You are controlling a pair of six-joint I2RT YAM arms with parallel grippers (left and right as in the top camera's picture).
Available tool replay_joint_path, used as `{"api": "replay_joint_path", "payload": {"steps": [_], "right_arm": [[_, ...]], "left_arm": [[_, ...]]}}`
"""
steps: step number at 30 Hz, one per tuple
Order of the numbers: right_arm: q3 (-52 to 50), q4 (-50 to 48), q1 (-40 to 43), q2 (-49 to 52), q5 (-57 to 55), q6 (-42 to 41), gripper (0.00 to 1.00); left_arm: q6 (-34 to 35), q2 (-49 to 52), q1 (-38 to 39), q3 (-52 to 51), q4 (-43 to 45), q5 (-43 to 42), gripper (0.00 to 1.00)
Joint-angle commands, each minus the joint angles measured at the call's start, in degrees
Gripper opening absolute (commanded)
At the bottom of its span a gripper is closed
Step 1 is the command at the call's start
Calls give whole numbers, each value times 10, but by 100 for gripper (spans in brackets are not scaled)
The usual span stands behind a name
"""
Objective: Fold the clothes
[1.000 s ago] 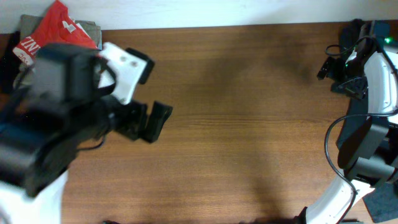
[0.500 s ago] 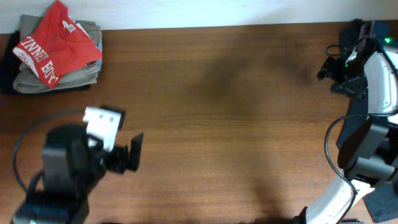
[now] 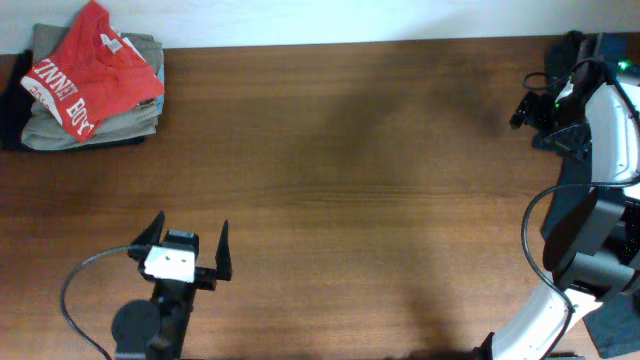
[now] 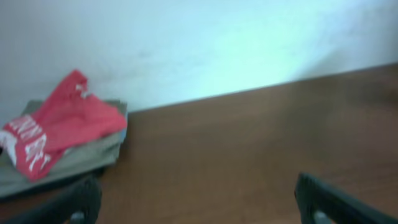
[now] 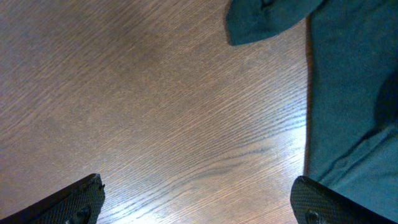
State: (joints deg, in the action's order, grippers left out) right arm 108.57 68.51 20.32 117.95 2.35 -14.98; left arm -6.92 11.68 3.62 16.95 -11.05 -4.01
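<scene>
1. Overhead: the red-orange T-shirt (image 3: 88,68) is in the upper left of the frame. It sits bunched on top of a stack of olive folded pieces (image 3: 100,125), with its white lettering facing up.
2. Overhead: a dark garment (image 3: 10,110) lies at the left edge, touching the stack. The stack is at the far edge of the wooden table (image 3: 360,190), against the white wall.
3. Overhead: the left gripper (image 3: 190,226) is at lower left, well apart from the shirt. Its fingers are spread wide with nothing between them, and a cable loops beside the arm.
4. Overhead: the right arm (image 3: 595,150) is along the right edge of the frame. I cannot tell how its end stands from this view.
5. Left wrist: blurred frame. The T-shirt (image 4: 59,127) is at middle left on the olive pieces (image 4: 74,160), below the pale wall (image 4: 217,43).
6. Left wrist: bare brown table (image 4: 249,143) fills the rest. The gripper (image 4: 199,200) fingers show in the two bottom corners, far apart and holding nothing.
7. Right wrist: wood grain of the table (image 5: 155,112) fills most of the frame.
8. Right wrist: a dark teal surface (image 5: 351,99) fills the upper right and right side. I cannot tell what it is.
9. Right wrist: the right gripper (image 5: 196,193) has its fingertips in the bottom corners, wide apart and empty. No shirt in this view.
</scene>
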Motion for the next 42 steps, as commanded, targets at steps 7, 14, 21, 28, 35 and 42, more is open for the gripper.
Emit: {"api": "replay_joint_path", "payload": {"steps": [7, 14, 21, 28, 35, 42], "right_arm": [[3, 1, 0, -5, -7, -3, 99], [3, 1, 0, -5, -7, -3, 99], [3, 1, 0, -5, -7, -3, 99], [3, 1, 0, -5, -7, -3, 99], [3, 1, 0, -5, -7, -3, 99], [3, 1, 0, -3, -7, -3, 99]], "left_arm": [[-9, -114, -42, -146, 134, 9, 99], [-9, -114, -69, -165, 92, 10, 99], [-9, -114, -71, -165, 67, 10, 99], [-9, -114, -71, -165, 67, 10, 99], [-9, -114, -71, -165, 67, 10, 99], [-9, -114, -71, -165, 67, 10, 99]]}}
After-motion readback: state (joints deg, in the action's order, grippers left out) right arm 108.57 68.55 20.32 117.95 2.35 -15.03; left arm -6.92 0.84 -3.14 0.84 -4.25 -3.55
